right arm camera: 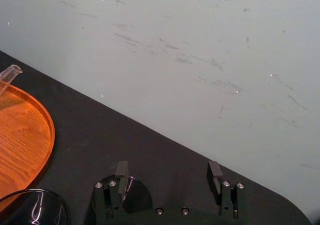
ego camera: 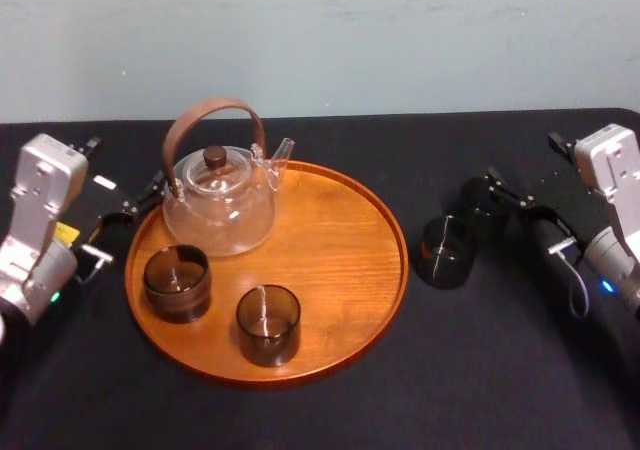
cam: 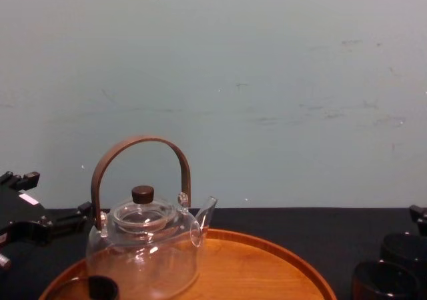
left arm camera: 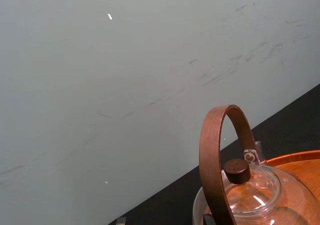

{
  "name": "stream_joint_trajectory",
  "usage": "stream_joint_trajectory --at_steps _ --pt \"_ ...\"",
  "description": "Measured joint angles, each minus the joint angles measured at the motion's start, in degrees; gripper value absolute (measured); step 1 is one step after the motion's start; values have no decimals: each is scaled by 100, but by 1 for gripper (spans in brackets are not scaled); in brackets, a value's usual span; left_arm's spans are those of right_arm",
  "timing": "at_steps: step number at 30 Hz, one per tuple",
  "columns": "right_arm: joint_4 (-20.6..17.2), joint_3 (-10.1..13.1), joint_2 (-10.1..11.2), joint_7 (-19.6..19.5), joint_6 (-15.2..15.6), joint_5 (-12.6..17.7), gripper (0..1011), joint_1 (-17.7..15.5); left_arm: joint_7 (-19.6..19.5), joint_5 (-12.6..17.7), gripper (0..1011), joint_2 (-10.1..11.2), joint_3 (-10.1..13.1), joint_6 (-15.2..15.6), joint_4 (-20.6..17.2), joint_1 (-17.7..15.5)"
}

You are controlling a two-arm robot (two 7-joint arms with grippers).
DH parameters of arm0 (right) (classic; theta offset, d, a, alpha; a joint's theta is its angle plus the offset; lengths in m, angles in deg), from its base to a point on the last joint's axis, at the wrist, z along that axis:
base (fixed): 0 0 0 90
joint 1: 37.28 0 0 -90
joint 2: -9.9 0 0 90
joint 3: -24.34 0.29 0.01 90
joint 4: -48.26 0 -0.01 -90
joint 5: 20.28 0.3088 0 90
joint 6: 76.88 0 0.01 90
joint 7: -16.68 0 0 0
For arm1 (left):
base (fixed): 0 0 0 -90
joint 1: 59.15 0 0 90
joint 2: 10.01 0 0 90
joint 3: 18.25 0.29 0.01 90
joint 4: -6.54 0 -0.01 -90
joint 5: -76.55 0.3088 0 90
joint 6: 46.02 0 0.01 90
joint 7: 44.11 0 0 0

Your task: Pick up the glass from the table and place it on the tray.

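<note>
Glasses (ego camera: 176,282): two on tray (ego camera: 340,220), two faint on worktop (ego camera: 300,420); one teapot (ego camera: 220,205); right gripper (right arm camera: 167,167) jaws released, left gripper (ego camera: 140,198) jaws released too.

Dark glass (ego camera: 445,253) upright on black table (ego camera: 500,370), just R of round orange-brown tray (ego camera: 330,240).

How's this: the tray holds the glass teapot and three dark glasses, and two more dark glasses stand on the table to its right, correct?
Not quite. In the head view the tray holds the teapot and two dark glasses, not three: the left glass and the front glass. The nearer glass and farther glass do stand on the table to its right.
</note>
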Motion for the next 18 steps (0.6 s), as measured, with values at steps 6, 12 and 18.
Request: stream_joint_trajectory --at_steps 6,12,18 --pt "0 0 0 0 0 0 1002 0 0 0 1001 0 0 0 0 0" --pt "0 0 0 0 0 0 1002 0 0 0 1001 0 0 0 0 0" --pt "0 0 0 0 0 0 1002 0 0 0 1001 0 0 0 0 0"
